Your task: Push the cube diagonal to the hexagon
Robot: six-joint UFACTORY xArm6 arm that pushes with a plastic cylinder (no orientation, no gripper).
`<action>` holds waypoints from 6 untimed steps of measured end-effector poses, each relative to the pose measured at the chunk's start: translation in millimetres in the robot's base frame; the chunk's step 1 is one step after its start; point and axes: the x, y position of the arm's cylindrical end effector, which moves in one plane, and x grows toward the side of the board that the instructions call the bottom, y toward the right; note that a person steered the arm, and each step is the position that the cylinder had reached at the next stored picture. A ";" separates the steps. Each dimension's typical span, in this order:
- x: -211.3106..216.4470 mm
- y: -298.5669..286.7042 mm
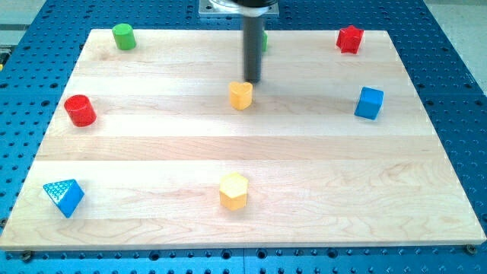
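Note:
The blue cube (369,103) sits near the board's right edge. The yellow hexagon (233,190) lies at the lower middle of the board. My tip (252,80) stands at the upper middle, just above and right of a yellow heart-shaped block (240,95). The tip is far to the left of the cube and well above the hexagon. It touches neither of them.
A green cylinder (123,36) is at the top left. A green block (264,40) is partly hidden behind the rod. A red star-shaped block (349,39) is at the top right, a red cylinder (80,110) at the left, a blue triangular block (64,195) at the bottom left.

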 end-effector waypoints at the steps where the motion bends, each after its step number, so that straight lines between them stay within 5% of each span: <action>1: 2.4 141.1; 2: 39.6 202.9; 3: 111.1 124.7; 5: 131.8 -86.1; 6: 99.6 -100.2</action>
